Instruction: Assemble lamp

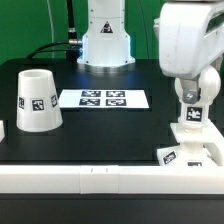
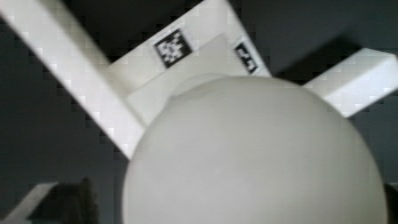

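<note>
The bulb (image 1: 192,116) stands upright on the square base (image 1: 205,150), at the exterior view's right, near the tabletop's (image 1: 100,135) front edge. The gripper (image 1: 194,100) hangs directly over it, jaws spread wide on either side of the globe and clamping nothing. The step in hand looks like seating the bulb. Next the jaws must close squarely on it or, if it is home, cross to the shade (image 1: 35,100), which is well apart.

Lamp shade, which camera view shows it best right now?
The exterior view. The lamp shade stands whole on that view's left, wide end down, a tag facing the camera. The wrist view shows none of it: the round bulb and the tagged base fill that picture.
</note>
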You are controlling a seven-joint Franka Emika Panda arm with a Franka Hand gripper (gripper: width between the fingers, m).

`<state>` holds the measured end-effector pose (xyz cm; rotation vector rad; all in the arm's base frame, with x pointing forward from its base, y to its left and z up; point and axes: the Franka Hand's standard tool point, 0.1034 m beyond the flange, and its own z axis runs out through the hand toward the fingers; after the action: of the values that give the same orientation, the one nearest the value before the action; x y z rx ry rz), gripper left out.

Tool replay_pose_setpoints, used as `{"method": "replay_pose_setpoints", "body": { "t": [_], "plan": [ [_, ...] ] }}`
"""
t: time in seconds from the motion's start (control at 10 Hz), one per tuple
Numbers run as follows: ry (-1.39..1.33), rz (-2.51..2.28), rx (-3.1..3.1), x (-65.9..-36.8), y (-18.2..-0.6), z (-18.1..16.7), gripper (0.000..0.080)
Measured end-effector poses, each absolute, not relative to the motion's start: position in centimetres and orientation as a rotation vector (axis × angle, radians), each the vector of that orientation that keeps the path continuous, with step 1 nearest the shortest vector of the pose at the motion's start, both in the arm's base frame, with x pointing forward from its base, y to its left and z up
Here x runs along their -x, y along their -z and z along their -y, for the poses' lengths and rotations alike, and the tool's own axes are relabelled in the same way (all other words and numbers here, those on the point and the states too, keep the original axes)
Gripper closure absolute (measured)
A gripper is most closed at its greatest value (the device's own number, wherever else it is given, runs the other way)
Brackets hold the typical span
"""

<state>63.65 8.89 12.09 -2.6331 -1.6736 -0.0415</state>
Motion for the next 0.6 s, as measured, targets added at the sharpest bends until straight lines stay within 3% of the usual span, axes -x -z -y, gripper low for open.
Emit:
{"method": "replay_pose_setpoints", "body": {
  "t": [0.6],
  "plan": [
    [0.032, 2.165, 2.332, -64.00, -11.88, -8.36, 0.0101]
  ]
}}
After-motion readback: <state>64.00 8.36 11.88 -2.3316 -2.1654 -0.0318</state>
